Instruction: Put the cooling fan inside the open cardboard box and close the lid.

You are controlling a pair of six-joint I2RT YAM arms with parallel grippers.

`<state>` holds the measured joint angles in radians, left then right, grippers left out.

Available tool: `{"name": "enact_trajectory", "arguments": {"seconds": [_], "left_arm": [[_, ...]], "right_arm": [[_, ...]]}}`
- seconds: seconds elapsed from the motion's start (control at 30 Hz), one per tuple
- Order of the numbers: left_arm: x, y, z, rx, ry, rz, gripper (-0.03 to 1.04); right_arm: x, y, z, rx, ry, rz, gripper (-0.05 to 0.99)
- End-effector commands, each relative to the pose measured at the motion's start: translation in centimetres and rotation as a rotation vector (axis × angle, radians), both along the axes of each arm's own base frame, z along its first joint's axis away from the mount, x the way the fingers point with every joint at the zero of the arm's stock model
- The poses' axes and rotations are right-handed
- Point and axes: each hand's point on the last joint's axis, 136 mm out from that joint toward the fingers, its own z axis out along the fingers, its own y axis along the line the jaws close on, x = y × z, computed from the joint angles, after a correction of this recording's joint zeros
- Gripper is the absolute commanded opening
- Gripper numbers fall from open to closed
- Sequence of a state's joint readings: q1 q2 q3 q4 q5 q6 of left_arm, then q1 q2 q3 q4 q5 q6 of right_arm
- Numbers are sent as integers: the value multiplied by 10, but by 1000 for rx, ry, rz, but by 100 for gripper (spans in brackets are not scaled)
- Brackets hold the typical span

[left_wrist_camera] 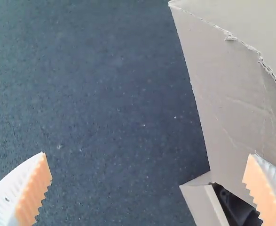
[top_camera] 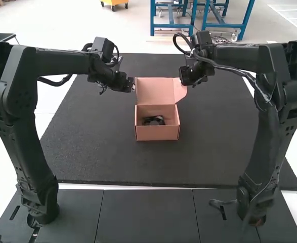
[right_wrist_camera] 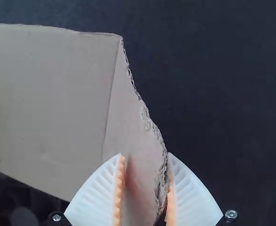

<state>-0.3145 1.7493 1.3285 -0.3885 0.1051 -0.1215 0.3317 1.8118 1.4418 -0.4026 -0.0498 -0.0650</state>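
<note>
An open cardboard box stands mid-mat with its lid raised upright. The black cooling fan lies inside it; a dark bit of the fan shows under the lid's edge in the left wrist view. My right gripper is at the lid's right top corner, its ribbed fingers closing on the lid's side flap. My left gripper hovers open at the lid's left edge, with the lid by one orange pad and mat under the other.
A black rubber mat covers the white table, with bare mat around the box on every side. Both arm bases stand at the near edge on dark plates.
</note>
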Motion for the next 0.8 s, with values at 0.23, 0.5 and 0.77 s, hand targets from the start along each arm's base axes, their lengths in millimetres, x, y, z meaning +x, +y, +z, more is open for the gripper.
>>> {"name": "enact_trajectory", "arguments": {"seconds": [0.23, 0.5, 0.77], "left_arm": [[7, -13, 12, -23, -28, -17, 96], [7, -13, 14, -24, -30, -15, 96], [10, -14, 20, -27, -39, -15, 96]], "right_arm": [[4, 5, 18, 18, -18, 17, 15], [0, 6, 15, 22, 5, 26, 9], [-4, 7, 14, 26, 19, 35, -1]]}}
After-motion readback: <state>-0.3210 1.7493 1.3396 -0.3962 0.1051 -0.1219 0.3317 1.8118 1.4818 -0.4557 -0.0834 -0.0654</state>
